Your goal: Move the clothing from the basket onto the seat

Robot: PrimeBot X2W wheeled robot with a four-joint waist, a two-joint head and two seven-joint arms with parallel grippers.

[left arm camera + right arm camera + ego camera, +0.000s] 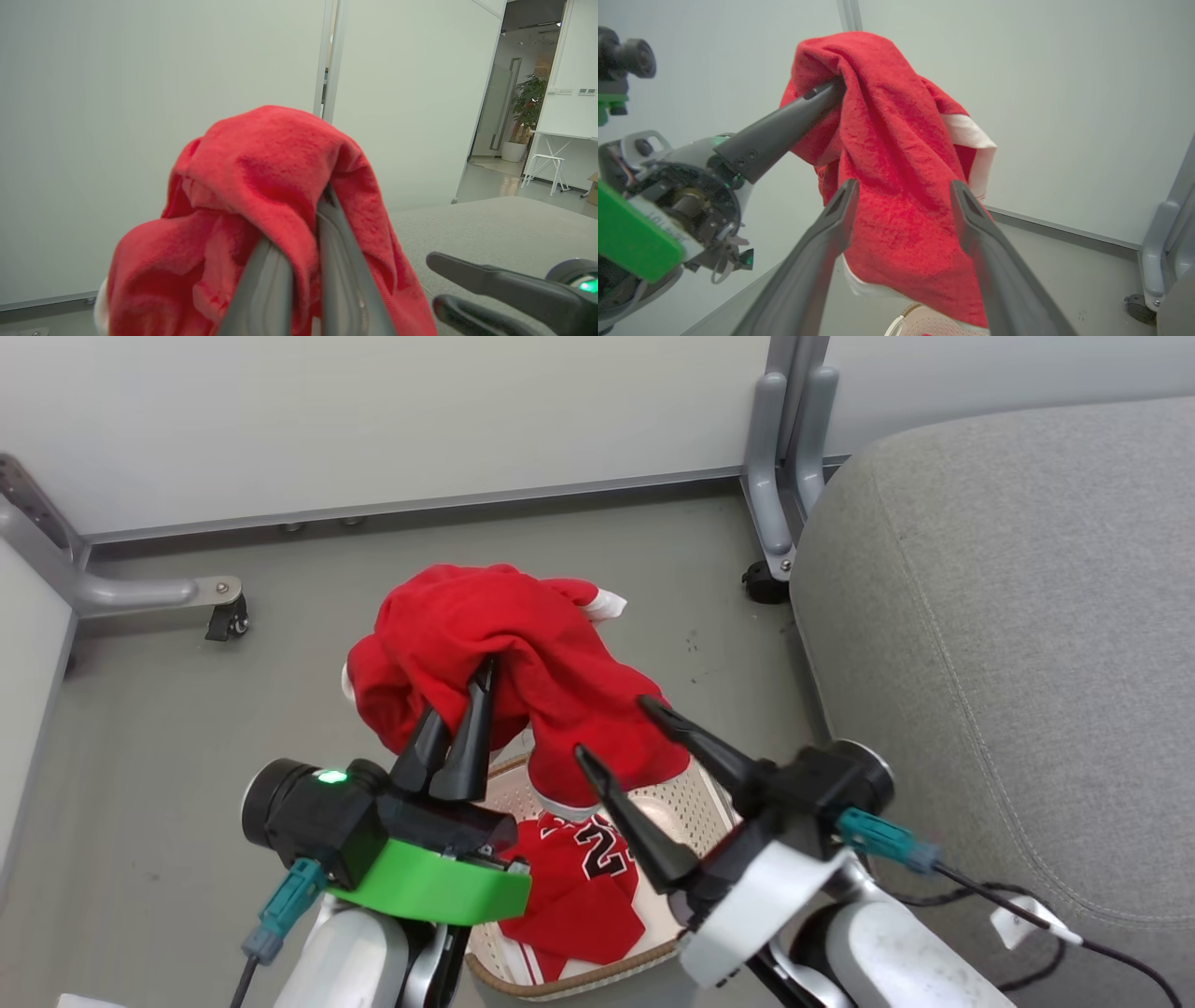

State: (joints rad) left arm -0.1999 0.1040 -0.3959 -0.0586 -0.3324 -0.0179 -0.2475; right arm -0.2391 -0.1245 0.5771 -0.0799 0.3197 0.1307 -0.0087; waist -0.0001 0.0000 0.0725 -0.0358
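A red garment of the clothing hangs in the air above the basket, pinched at its top by my left gripper, which is shut on it. In the left wrist view the cloth drapes over the gripper's fingers. My right gripper stands open just right of the hanging cloth, its fingers framing the garment without touching it. A second red garment with black-and-white numerals lies in the cream basket. The grey seat spreads to the right.
Grey partition feet with castors stand on the floor at the back left and beside the seat's corner. A black cable trails from my right wrist over the seat's front. Open grey floor lies behind the basket.
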